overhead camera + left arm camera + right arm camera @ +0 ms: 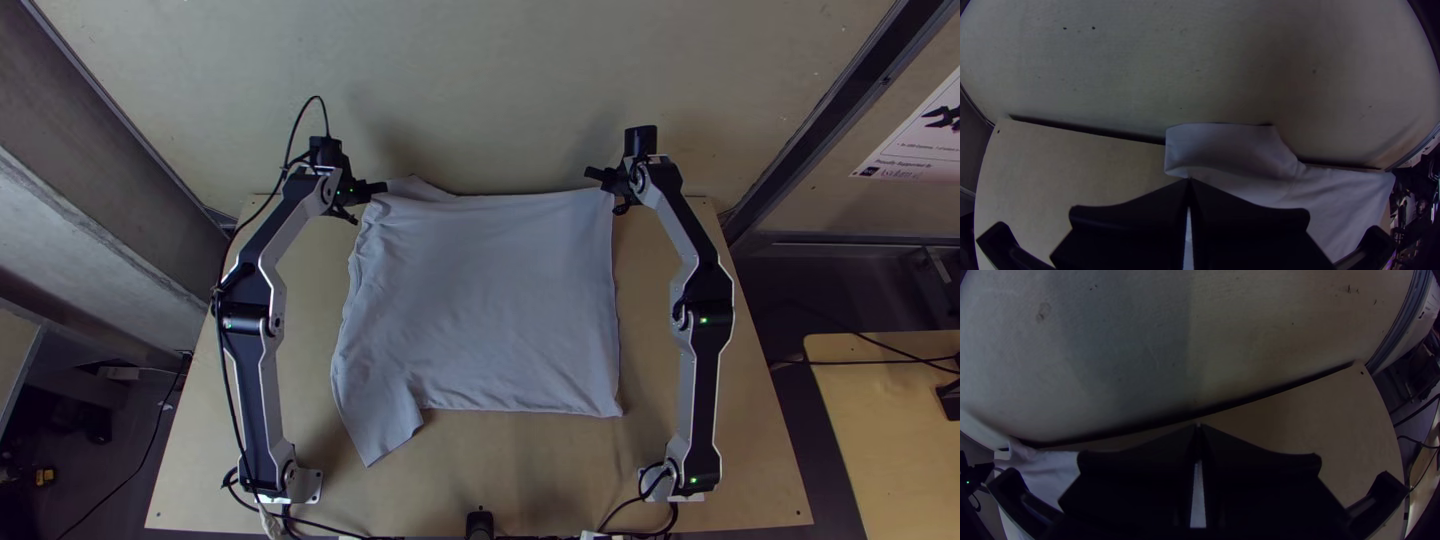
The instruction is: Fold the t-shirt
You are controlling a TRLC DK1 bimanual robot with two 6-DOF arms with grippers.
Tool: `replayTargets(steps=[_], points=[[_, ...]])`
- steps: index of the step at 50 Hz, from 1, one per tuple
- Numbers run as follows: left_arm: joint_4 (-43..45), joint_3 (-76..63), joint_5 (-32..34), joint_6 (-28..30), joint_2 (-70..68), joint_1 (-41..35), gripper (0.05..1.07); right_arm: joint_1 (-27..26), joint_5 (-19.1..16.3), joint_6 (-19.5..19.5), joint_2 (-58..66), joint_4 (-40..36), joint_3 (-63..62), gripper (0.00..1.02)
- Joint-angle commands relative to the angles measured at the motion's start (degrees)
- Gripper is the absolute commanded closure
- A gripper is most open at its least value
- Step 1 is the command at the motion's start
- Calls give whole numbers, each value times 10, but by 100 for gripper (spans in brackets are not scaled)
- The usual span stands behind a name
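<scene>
The light grey t-shirt (490,300) lies spread sideways, one sleeve pointing toward the near edge at lower left and another part showing behind its far edge. At its far left corner is my left gripper (376,189), shut on the cloth. My right gripper (597,175) is shut at the far right corner, and the far edge runs nearly straight between the two. In the left wrist view, my left gripper (1189,182) has its fingertips together over the t-shirt (1240,150). The right wrist view has my right gripper (1198,427) with tips together, and the t-shirt (1050,470) beside it.
The wooden table (520,470) extends around the shirt, with bare wood at the near side and beyond both side edges. A pale wall (480,90) rises close behind the far edge. Black cables (330,527) run along the near edge.
</scene>
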Motion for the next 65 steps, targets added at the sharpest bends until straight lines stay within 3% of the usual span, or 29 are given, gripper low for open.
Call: replayTargets(steps=[1,26,65], points=[[-4,-31,13,-7,-39,11,105,-2,14,-12,-26,-8,-23,100],[47,-180,44,16,-141,41,105,-3,29,-14,-92,-28,-125,100],[117,-447,63,31,-330,42,105,29,61,-14,-286,54,-414,100]])
